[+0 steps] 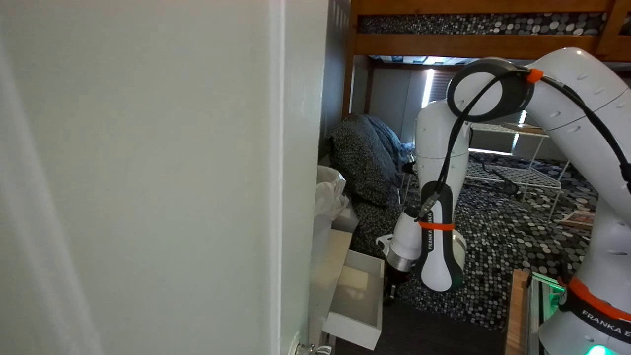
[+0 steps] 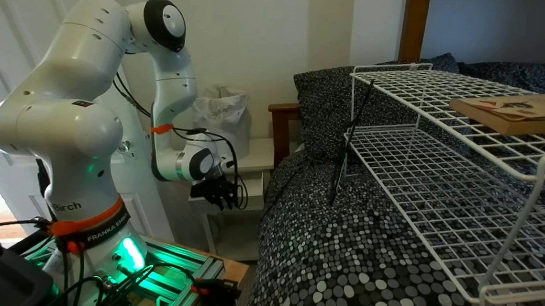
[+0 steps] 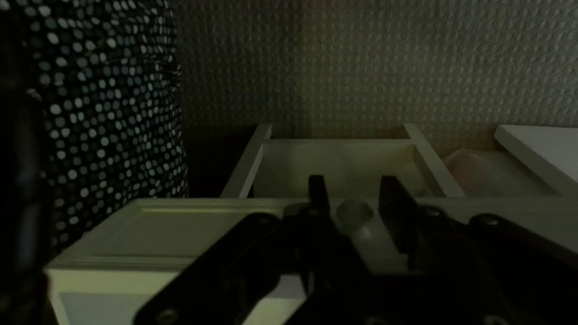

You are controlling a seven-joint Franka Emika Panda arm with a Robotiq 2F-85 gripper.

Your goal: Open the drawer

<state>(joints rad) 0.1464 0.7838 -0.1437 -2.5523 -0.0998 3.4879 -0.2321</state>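
Note:
The drawer stands pulled out of the narrow white unit [image 1: 335, 251]; its white front panel [image 1: 351, 329] and cream inside show in an exterior view. It also shows in an exterior view [image 2: 253, 200], partly behind the arm. My gripper [image 1: 390, 295] is beside the drawer's outer edge; it also shows in an exterior view [image 2: 227, 202]. In the dark wrist view, the fingers [image 3: 353, 180] are apart in front of the drawer's front panel [image 3: 167, 232]. A round pale knob [image 3: 354, 214] sits between them, with slim gaps on both sides. Whether a finger touches it I cannot tell.
A bed with a dotted cover [image 2: 323, 252] stands close beside the unit. A white wire rack [image 2: 396, 166] with a book stands on it. A white bag [image 2: 222, 116] is on top of the unit. A white door [image 1: 148, 197] stands close on the unit's other side.

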